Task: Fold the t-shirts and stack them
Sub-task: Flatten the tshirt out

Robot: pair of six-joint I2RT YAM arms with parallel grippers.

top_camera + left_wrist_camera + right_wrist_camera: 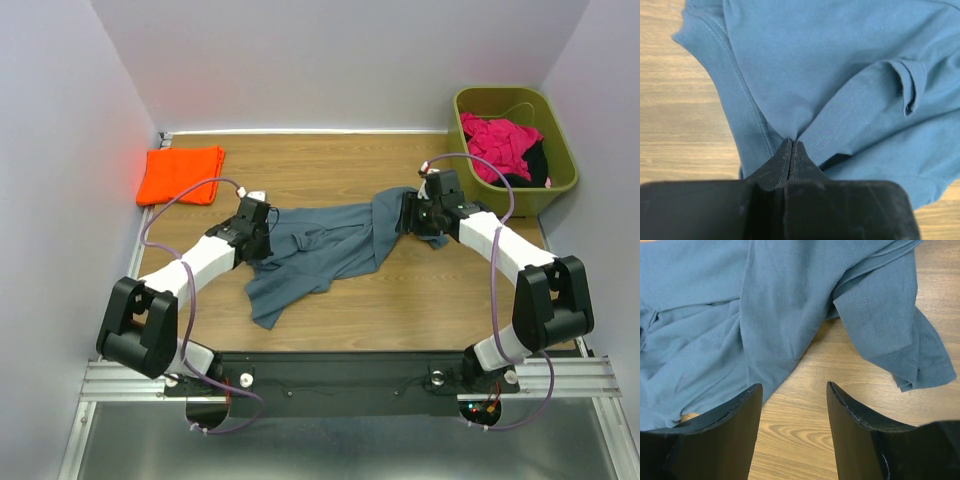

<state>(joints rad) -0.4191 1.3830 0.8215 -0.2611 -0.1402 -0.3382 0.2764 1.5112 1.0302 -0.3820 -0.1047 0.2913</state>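
The slate blue-grey t-shirt (pixel 320 250) lies crumpled across the middle of the wooden table. My left gripper (pixel 262 232) is shut on a pinch of its cloth at the left side; the left wrist view shows the shirt (pixel 840 65) bunched at the closed tips (pixel 792 142). My right gripper (pixel 412 217) is open at the shirt's right end, over bare wood, with the shirt (pixel 715 315) and a sleeve (pixel 890 335) just ahead of its fingers (pixel 794 387). The bright orange t-shirt (pixel 180 173) lies folded at the far left corner.
An olive-green bin (pixel 470 105) at the far right holds pink and dark clothes (pixel 500 145). White walls close in the table on the left, back and right. The arm bases sit on a black rail (pixel 330 375) at the near edge.
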